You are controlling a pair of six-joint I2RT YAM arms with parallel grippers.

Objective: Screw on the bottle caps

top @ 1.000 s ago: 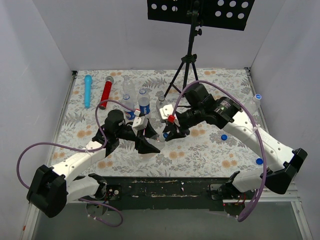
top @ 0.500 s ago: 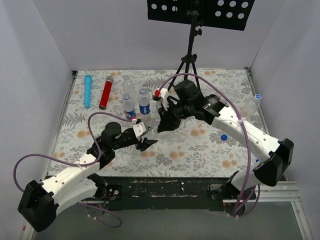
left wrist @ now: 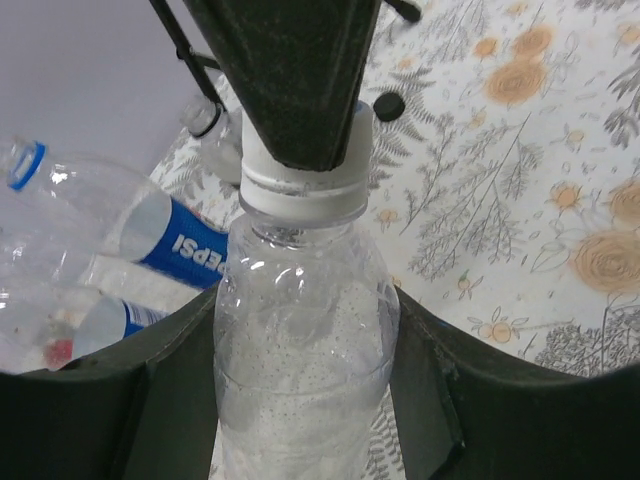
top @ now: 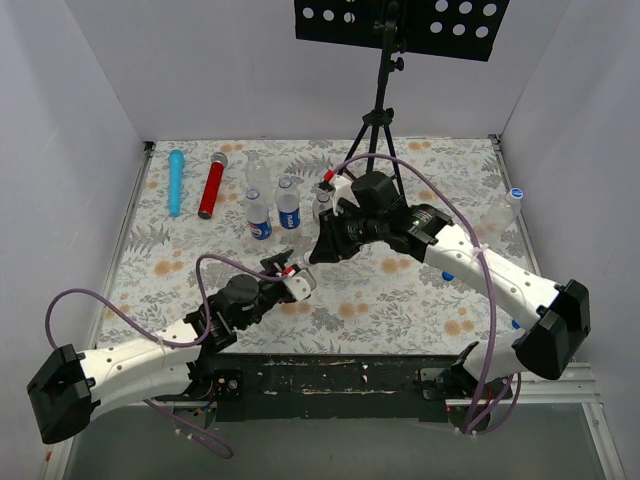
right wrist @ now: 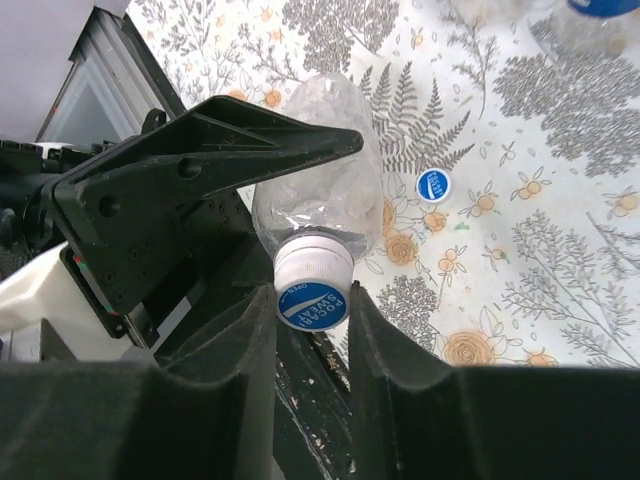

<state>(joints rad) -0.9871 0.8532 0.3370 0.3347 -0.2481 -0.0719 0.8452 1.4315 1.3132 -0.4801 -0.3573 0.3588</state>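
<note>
**Spotter:** Your left gripper [top: 289,276] is holding the clear bottle [left wrist: 305,330] by its body, one finger pressing each side. It is hanging above the floral counter [top: 400,300], well in from the near edge and about midway along it.

**Desk:** Your right gripper [top: 320,250] is meeting it there, its two fingers set narrow and pinching the blue cap [right wrist: 312,305] between them. That cap is sitting at the bottle's white neck ring. How far it is threaded on, you are not being shown.

**Spotter:** In your left wrist view, a right finger is covering the cap's top entirely.

**Desk:** Other caps are lying loose. A second blue cap [right wrist: 432,184] is resting printed side up on the counter, near the held bottle in your right wrist view. A black tripod foot is resting farther out, past the bottle in your left wrist view.

**Spotter:** Pepsi-labelled bottles [top: 258,222] are standing upright toward the far edge, left of centre.

**Desk:** A blue cylinder [top: 176,182] and a red cylinder [top: 211,186] are lying side by side, not touching, near the far left corner. A black tripod [top: 375,130] is standing by the far edge
</note>
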